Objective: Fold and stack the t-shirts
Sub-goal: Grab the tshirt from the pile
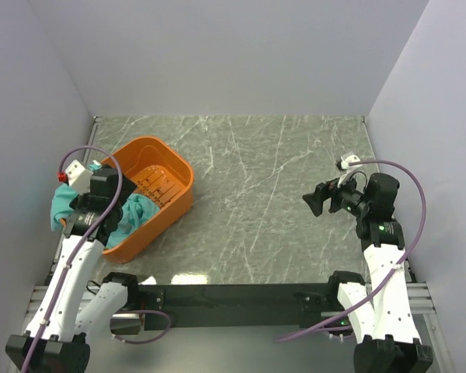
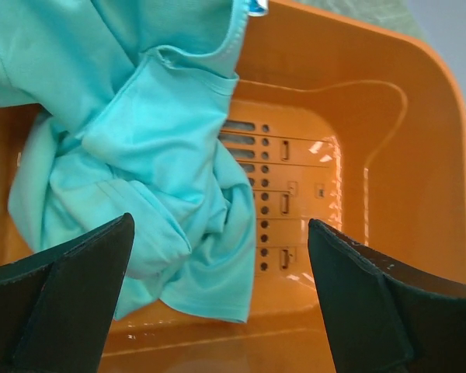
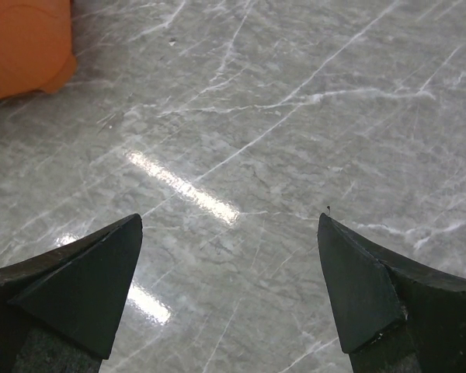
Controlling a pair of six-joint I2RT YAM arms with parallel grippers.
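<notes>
Teal t-shirt (image 2: 124,140) lies crumpled in the orange basket (image 2: 388,116), draped over its left rim. Left pincer (image 2: 219,233) hangs spread above it, likely to lift it out; right pincer (image 3: 229,221), also spread, hovers over the bench (image 3: 295,116).

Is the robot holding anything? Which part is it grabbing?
Nothing is held. The left gripper is open above the teal t-shirt in the orange basket; the right gripper is open over the table.
</notes>
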